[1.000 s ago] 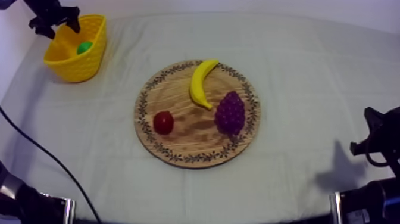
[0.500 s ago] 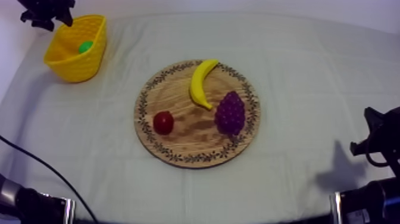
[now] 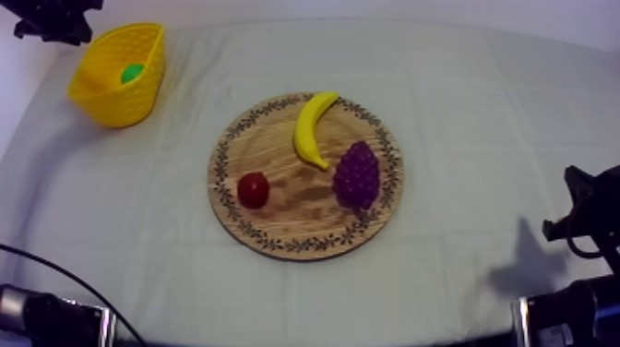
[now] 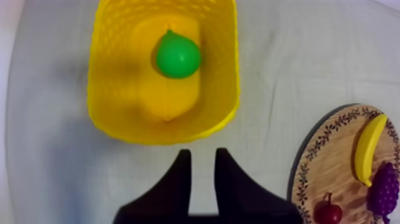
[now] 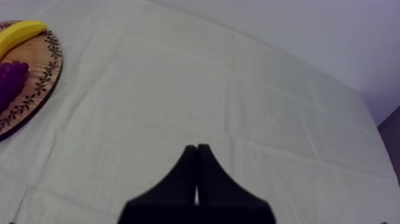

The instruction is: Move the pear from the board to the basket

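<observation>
**Pear in the yellow basket, left claw nearly closed above it**

The pear (image 4: 177,55) is a smooth, bright green toy fruit, round in the body with a small point at its stem end. It lies inside the yellow basket (image 4: 119,89), on the floor of it near one end wall, and nothing grips it. The basket is woven-looking plastic, and it stands at the far left of the table, well apart from the round wooden board (image 3: 295,198).

The left gripper (image 4: 202,154) hangs over the cloth just beside the basket's rim. Its two black fingers are apart with nothing between them. The right gripper (image 5: 197,148) hovers well above the right side of the table, its fingers pressed together into a narrow wedge, holding nothing.

On the board, inside its patterned rim, lie a banana (image 3: 312,127), a bunch of grapes (image 3: 357,173) and a small red fruit (image 3: 253,189). The banana is toward the far edge, the purple grapes to the right and the red fruit to the left, each apart from the others.

The grey-white cloth (image 3: 480,111) covers the table and shows faint fold lines and soft creases. Beyond its far edge rises a plain pale wall (image 5: 297,30).
</observation>
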Tool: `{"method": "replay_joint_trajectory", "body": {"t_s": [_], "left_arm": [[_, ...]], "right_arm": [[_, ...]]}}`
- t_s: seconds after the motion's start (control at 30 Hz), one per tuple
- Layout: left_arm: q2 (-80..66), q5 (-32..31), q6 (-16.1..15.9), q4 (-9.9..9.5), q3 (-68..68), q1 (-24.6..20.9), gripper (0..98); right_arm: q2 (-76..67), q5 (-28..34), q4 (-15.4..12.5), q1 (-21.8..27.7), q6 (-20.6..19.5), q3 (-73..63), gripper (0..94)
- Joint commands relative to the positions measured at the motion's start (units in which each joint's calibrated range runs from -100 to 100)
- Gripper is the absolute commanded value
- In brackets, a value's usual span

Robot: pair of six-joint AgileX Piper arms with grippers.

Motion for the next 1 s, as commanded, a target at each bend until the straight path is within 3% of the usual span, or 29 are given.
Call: {"method": "replay_joint_trajectory", "body": {"t_s": [0.0, 0.27, 0.43, 0.7, 0.97], "left_arm": [[-3.0, -1.0, 0.0, 0.06, 3.3, -0.1, 6.4], [-15.5, -7.7, 1.1, 0.43, 16.9, -0.7, 2.7], [-25.3, -14.4, 0.2, 2.64, 27.6, -0.7, 3.4], [-44.1, -29.5, 6.4, 3.24, 46.5, 3.1, 0.3], [-62.5, -37.6, 4.2, 3.18, 62.9, 3.6, 0.0]], "right_arm": [[0.0, 0.0, 0.0, 0.0, 0.0, 0.0, 0.4], [0.0, 0.0, 0.0, 0.0, 0.0, 0.0, 0.4], [0.0, 0.0, 0.0, 0.0, 0.0, 0.0, 0.4], [0.0, 0.0, 0.0, 0.0, 0.0, 0.0, 0.4], [0.0, 0.0, 0.0, 0.0, 0.0, 0.0, 0.4]]}}
